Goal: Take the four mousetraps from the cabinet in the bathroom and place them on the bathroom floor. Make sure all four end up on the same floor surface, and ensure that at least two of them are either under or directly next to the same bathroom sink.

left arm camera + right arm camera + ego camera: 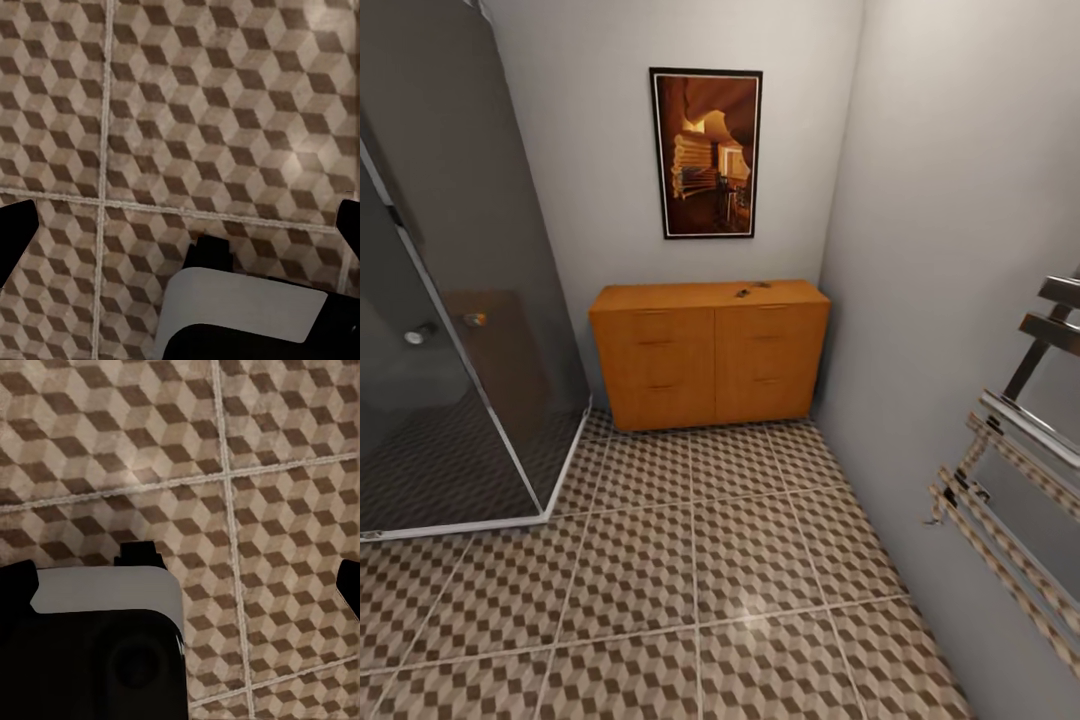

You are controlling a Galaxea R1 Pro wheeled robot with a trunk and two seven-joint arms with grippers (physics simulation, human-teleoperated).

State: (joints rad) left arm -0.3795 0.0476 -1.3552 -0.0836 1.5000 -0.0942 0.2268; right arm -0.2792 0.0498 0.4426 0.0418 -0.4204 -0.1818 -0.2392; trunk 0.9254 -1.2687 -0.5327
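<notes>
With both end effectors spread apart over the cube-patterned tiled bathroom floor (pixel 740 590), roll squarely up to the orange-brown wooden drawer cabinet (pixel 710 355) ahead of them before reaching.

Pale grey walls (pixel 920 200), with a framed picture (pixel 706 152) hung upper centre. Dark glass shower (pixel 450 330) at left, chrome towel rail (pixel 1010 470) at right. Glossy sheen on the tiles, lower centre.

Cabinet (pixel 710 352) stands vs back wall, picture (pixel 706 152) above it, shower (pixel 450 330) at left, towel rail (pixel 1015 470) on right wall.
</notes>
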